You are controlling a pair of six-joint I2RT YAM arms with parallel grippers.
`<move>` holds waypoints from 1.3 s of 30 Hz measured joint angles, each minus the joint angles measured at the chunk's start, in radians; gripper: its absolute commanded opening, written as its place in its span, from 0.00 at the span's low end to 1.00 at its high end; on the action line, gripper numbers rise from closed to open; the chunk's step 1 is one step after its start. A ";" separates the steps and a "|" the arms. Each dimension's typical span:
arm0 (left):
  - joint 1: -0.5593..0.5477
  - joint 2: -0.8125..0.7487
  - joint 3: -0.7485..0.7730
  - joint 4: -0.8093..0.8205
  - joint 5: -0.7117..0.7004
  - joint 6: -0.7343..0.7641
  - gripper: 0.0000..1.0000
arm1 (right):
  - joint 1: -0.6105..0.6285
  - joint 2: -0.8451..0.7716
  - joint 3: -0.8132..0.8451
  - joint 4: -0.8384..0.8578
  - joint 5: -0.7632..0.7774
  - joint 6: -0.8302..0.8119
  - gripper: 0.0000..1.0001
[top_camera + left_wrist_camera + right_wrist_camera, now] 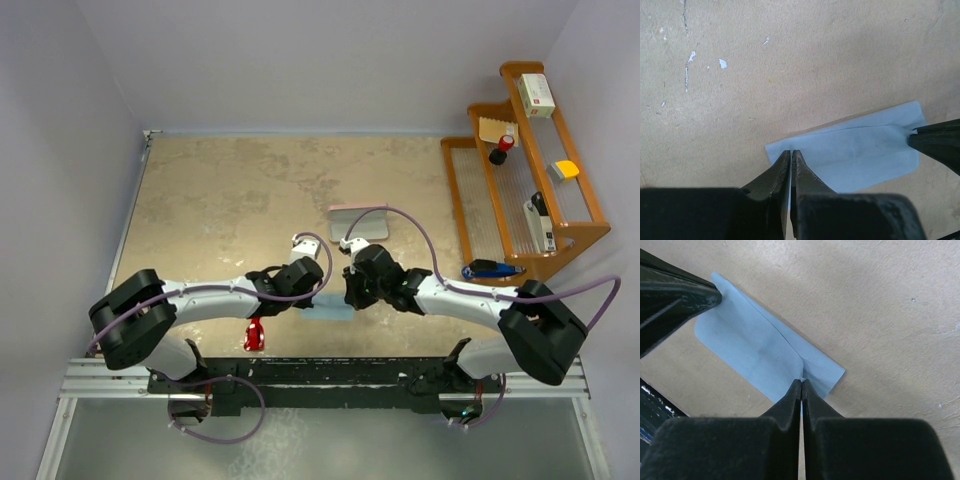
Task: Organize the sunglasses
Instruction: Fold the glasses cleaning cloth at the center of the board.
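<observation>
The red sunglasses (255, 335) lie on the table near the front edge, beside my left forearm, held by neither gripper. A light blue cloth (335, 313) lies folded between the two grippers. My left gripper (316, 296) is shut on the cloth's (855, 152) far-left corner, with the tips (791, 153) together. My right gripper (349, 293) is shut on the right edge of the cloth (755, 347), and its tips (801, 383) pinch a small crease. The sunglasses are out of both wrist views.
A pink case (358, 222) lies on the table behind the grippers. A wooden stepped rack (520, 190) with small items stands at the right. A blue item (490, 269) lies at its foot. The right gripper's fingers (935, 142) show in the left wrist view.
</observation>
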 measured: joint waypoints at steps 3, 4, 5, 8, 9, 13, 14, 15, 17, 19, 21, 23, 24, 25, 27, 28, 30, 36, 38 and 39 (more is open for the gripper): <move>-0.003 -0.018 0.000 -0.003 -0.003 -0.001 0.00 | 0.004 0.000 -0.012 -0.001 0.000 0.000 0.00; -0.003 -0.024 0.000 -0.004 -0.005 -0.002 0.00 | 0.005 0.000 -0.016 0.000 0.000 0.000 0.00; -0.003 -0.027 0.000 -0.006 -0.008 -0.002 0.00 | 0.005 0.000 -0.019 0.000 0.000 0.000 0.00; -0.003 -0.037 0.000 -0.011 -0.015 -0.008 0.00 | 0.009 0.000 -0.029 -0.001 0.000 0.001 0.01; -0.003 -0.039 0.000 -0.013 -0.017 -0.013 0.00 | 0.011 -0.001 -0.031 0.000 0.000 0.003 0.03; -0.004 -0.039 -0.001 -0.013 -0.018 -0.019 0.00 | 0.016 -0.013 -0.037 0.003 -0.002 0.007 0.11; -0.004 -0.039 -0.003 -0.013 -0.018 -0.020 0.00 | 0.017 -0.017 -0.040 0.004 -0.003 0.007 0.12; -0.004 -0.040 -0.005 -0.013 -0.018 -0.022 0.00 | 0.018 -0.020 -0.042 0.006 -0.005 0.007 0.13; -0.004 -0.040 -0.012 -0.013 -0.018 -0.025 0.00 | 0.018 -0.024 -0.043 0.008 -0.013 0.008 0.14; -0.004 -0.040 -0.016 -0.015 -0.018 -0.025 0.00 | 0.019 -0.029 -0.044 0.011 -0.023 0.008 0.15; -0.004 -0.040 -0.017 -0.019 -0.018 -0.026 0.00 | 0.021 -0.032 -0.045 0.019 -0.029 0.008 0.17; -0.004 -0.040 -0.017 -0.019 -0.018 -0.026 0.00 | 0.024 -0.032 -0.045 0.025 -0.032 0.008 0.18; -0.004 -0.040 -0.017 -0.020 -0.018 -0.026 0.00 | 0.025 -0.032 -0.046 0.029 -0.035 0.008 0.18; -0.004 -0.040 -0.018 -0.019 -0.018 -0.027 0.00 | 0.027 -0.032 -0.048 0.032 -0.036 0.008 0.18; -0.004 -0.043 -0.023 -0.019 -0.018 -0.029 0.00 | 0.030 -0.032 -0.055 0.035 -0.039 0.008 0.17; -0.004 -0.046 -0.027 -0.020 -0.018 -0.030 0.00 | 0.031 -0.032 -0.057 0.035 -0.042 0.008 0.17; -0.004 -0.051 -0.033 -0.021 -0.018 -0.035 0.00 | 0.031 -0.032 -0.060 0.035 -0.048 0.010 0.17; -0.004 -0.071 -0.033 -0.023 -0.023 -0.043 0.00 | 0.037 -0.058 -0.073 0.035 -0.053 0.014 0.17; -0.004 -0.082 -0.033 -0.027 -0.027 -0.043 0.00 | 0.039 -0.068 -0.078 0.034 -0.053 0.015 0.17; -0.004 -0.087 -0.033 -0.029 -0.029 -0.043 0.00 | 0.040 -0.070 -0.079 0.035 -0.054 0.016 0.17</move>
